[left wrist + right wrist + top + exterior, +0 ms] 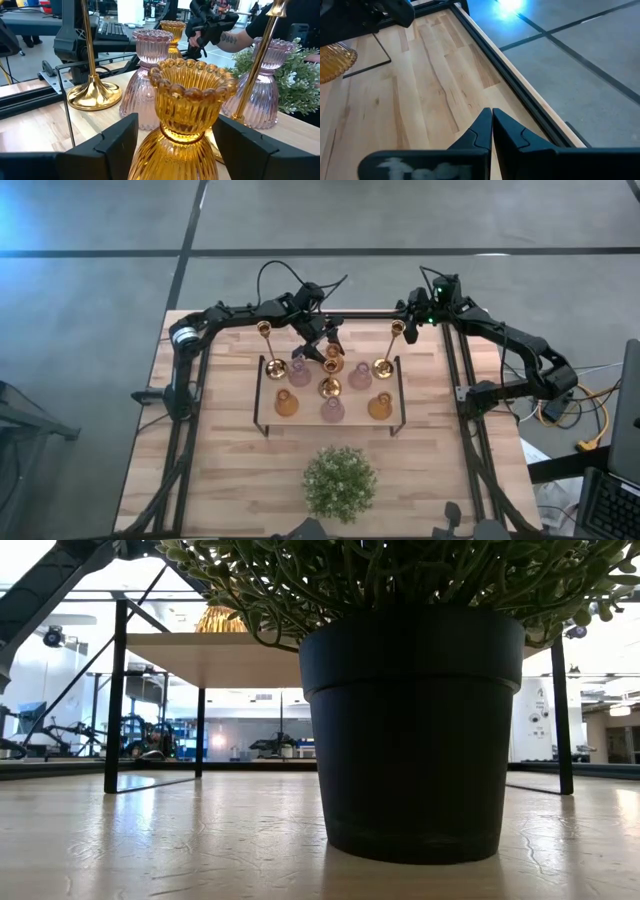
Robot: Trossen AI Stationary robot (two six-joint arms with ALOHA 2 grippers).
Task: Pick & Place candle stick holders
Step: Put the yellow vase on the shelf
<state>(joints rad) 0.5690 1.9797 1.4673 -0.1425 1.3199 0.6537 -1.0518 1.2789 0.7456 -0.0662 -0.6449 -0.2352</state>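
Observation:
Several candle stick holders stand on a raised wooden shelf [400,395]: slim brass sticks [277,368] [383,367], pink-lilac glass ones [300,373] [359,375] and amber glass ones [287,404] [379,406]. One amber holder [185,115] stands upright at the shelf's far middle [333,360]. My left gripper [328,345] [177,132] is open around it, reaching from the far side, one finger on either side of its neck with a gap showing. My right gripper [491,120] [410,315] is shut on nothing, above the table's far right.
A bushy green plant [340,480] in a black pot [410,730] stands near the table's front edge. Pink holders [150,75] [270,85] and brass sticks [95,92] crowd close in front of the amber one. A person's forearm [235,37] shows beyond the table.

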